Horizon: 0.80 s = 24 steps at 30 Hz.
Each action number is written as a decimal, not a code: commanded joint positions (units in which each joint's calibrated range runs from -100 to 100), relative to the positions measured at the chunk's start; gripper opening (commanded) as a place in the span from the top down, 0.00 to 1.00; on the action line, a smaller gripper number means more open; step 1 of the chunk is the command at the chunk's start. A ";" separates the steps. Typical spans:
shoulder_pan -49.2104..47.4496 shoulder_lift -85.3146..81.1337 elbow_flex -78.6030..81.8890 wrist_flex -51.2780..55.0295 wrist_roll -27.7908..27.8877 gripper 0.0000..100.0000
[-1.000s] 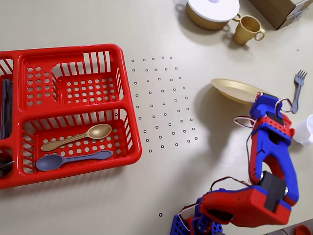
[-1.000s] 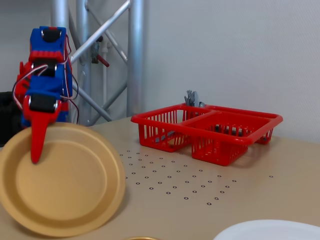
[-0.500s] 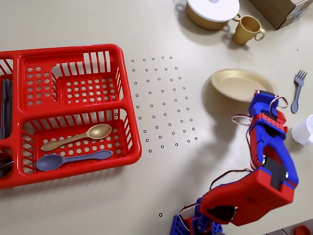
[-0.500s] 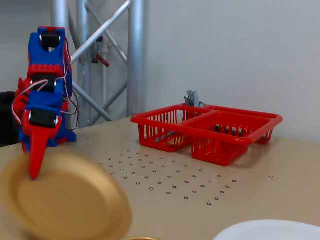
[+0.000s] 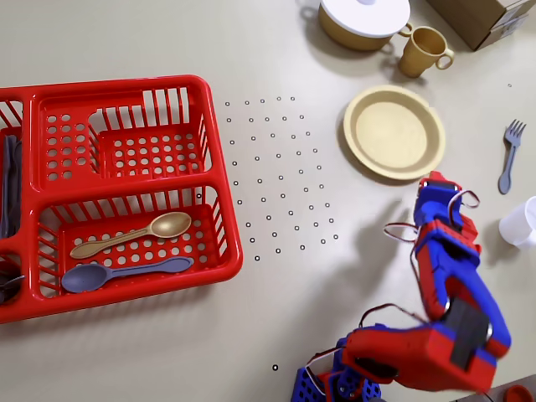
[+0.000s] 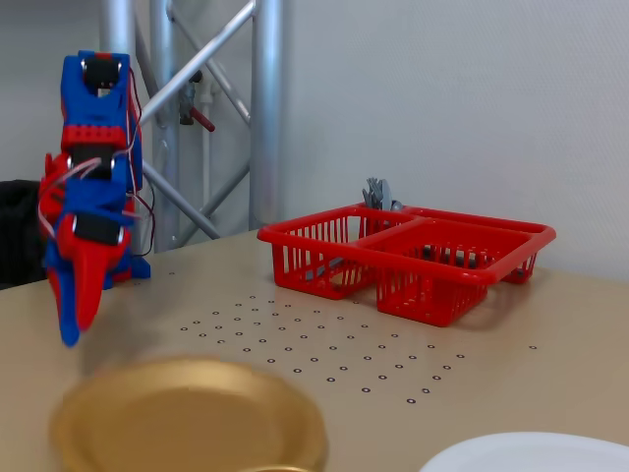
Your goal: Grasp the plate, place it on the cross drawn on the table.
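The mustard-tan plate [image 5: 394, 131] lies flat on the beige table [image 5: 276, 50] at the upper right of the overhead view. It is blurred in the foreground of the fixed view [image 6: 187, 418]. My red and blue gripper [image 5: 434, 179] points down just off the plate's rim on the arm's side. In the fixed view the gripper [image 6: 70, 337] hangs a little above the table behind the plate's left rim. Its fingers look closed together and hold nothing. A tiny grey mark [image 5: 509, 85] lies at the far right; its shape is too small to tell.
A red dish rack [image 5: 209, 126] holding a tan spoon [image 5: 134, 235] and a grey-blue spoon [image 5: 117, 271] fills the left. A white-lidded pot [image 5: 362, 18], a tan mug [image 5: 423, 50] and a cardboard box [image 5: 486, 18] stand beyond the plate. A grey fork [image 5: 509, 153] and a white cup [image 5: 521, 223] lie right. Ring dots [image 5: 276, 176] mark the middle.
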<state>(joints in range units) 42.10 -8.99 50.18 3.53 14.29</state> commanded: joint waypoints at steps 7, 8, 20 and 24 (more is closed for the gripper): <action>-6.42 -28.12 11.02 6.41 -3.52 0.95; -8.15 -29.81 11.29 6.41 -5.18 0.97; -30.83 -49.76 12.83 9.71 -20.17 1.00; -36.29 -58.30 17.54 16.55 -18.41 1.00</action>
<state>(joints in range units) 8.24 -61.44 66.91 16.91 -5.59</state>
